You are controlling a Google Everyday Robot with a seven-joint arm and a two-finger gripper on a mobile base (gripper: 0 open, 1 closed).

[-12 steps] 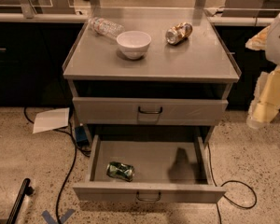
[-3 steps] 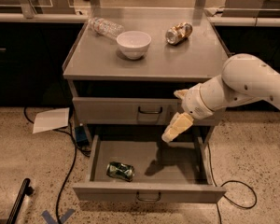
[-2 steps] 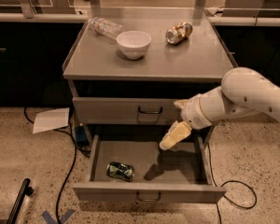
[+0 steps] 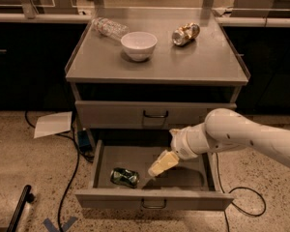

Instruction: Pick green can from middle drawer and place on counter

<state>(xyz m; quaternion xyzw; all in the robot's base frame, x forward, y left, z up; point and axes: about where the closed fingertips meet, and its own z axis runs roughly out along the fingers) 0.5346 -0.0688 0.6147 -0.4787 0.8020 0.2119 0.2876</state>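
Speckled stone floor (image 4: 29,173) runs under a grey metal cabinet, which stands in front of dark cabinets (image 4: 29,62) topped by a long pale ledge (image 4: 38,17).

The bench (image 4: 183,64), the cabinet's flat grey top with low rims along its sides, carries 3 things:
- A white bowl (image 4: 138,45) sits upright near the middle.
- A clear plastic bottle (image 4: 108,27) lies on its side at the back left, just beside the bowl.
- A brown-gold and silver can (image 4: 185,34) lies on its side at the back right, apart from the bowl.

Under the bench the upper drawer (image 4: 111,114) is closed and shows 1 dark curved handle. Below it the middle drawer (image 4: 106,198) is pulled well out, its floor open to view.

The green can (image 4: 124,177) lies on its side on that floor, at the front left, close to the front panel.

A white arm (image 4: 241,137) comes in from the right edge and crosses above the drawer's right side. At its end the pale yellow hand (image 4: 156,170) hangs inside the drawer, tilted down and to the left. Its tip is just to the right of the green can, with a sliver of drawer floor between them. The hand is spread open.

On the floor left of the cabinet lies a white sheet of paper (image 4: 53,124). A dark cable (image 4: 70,178) trails past it, and another cable (image 4: 244,197) loops on the right. Blue tape (image 4: 58,224) marks the floor at the bottom edge.
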